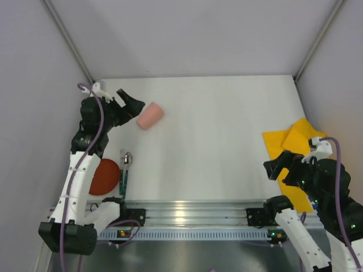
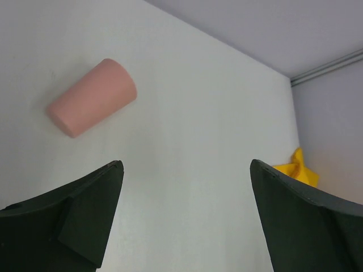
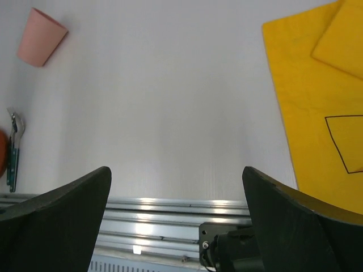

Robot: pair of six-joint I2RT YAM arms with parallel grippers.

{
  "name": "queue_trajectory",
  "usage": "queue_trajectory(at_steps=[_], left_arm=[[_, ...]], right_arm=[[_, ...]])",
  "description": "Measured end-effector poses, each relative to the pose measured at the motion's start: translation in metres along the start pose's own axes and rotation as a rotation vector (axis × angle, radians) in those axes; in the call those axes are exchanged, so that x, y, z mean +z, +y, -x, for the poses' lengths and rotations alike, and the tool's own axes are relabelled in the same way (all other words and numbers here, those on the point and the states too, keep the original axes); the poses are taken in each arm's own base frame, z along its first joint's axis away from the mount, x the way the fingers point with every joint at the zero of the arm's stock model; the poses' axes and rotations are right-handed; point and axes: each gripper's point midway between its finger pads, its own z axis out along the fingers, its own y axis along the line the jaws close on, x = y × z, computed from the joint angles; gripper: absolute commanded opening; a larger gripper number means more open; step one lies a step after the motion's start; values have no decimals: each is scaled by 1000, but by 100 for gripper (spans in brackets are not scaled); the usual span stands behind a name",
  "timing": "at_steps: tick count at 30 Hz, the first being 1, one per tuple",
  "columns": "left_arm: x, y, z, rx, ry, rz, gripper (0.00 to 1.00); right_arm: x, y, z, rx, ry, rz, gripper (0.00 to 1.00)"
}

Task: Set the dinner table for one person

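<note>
Gaping wide and empty, the left gripper (image 1: 129, 102) hovered at the upper left of the top view, jaws aimed at a pink cup (image 1: 150, 115) that lay on its side just beyond them, touching neither finger. The right gripper (image 1: 279, 165), equally spread and holding nothing, hung at the lower right over the near edge of a yellow placemat (image 1: 295, 140). Both sat on the dinner table (image 1: 215, 136), the white surface filling the middle of the frame. A spoon (image 1: 126, 167) and a red round dish (image 1: 105, 177) waited at the lower left. The cup looked likely to roll away if one finger met it before the other. The placemat, folded over itself at one corner, could bunch or drag if pinched by its edge. The left arm cut off part of the dish, so plate or bowl could not be told. The right arm hid the placemat's near end, and only a black outline of its print showed.
</note>
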Motion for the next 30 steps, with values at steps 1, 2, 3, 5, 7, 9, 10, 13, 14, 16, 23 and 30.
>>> queue_trajectory(at_steps=[1, 2, 3, 5, 7, 9, 10, 13, 14, 16, 23, 30], left_arm=[[-2, -9, 6, -33, -14, -19, 98], [-3, -17, 8, -64, -13, -49, 98], [-2, -24, 7, -101, -6, -88, 98], [8, -33, -4, -185, 25, -173, 98], [25, -31, -28, -291, 92, -235, 98], [47, -17, -59, -375, 184, -206, 98], [58, -8, -74, -395, 225, -159, 98], [79, 2, -108, -334, 354, 10, 96], [87, -5, -108, -267, 368, 58, 93], [102, -28, -98, -146, 362, 101, 90], [97, -36, -109, 60, 389, 223, 89], [85, -1, -126, 193, 469, 345, 89]], right_arm=[[-2, -3, 2, 2, -12, -18, 100], [-3, -6, 4, 3, -22, -35, 100], [-2, -8, 6, 7, -26, -48, 100], [1, -8, 9, 8, -11, -62, 100], [12, -6, 11, 4, 45, -84, 100], [35, -5, 12, -1, 140, -127, 100], [48, -6, 12, -4, 188, -152, 100], [86, -12, 5, -29, 328, -225, 100], [96, -15, 1, -39, 371, -251, 100], [112, -23, -5, -59, 432, -299, 100], [160, -56, -17, -25, 549, -409, 100], [214, -114, -59, 89, 722, -539, 100]])
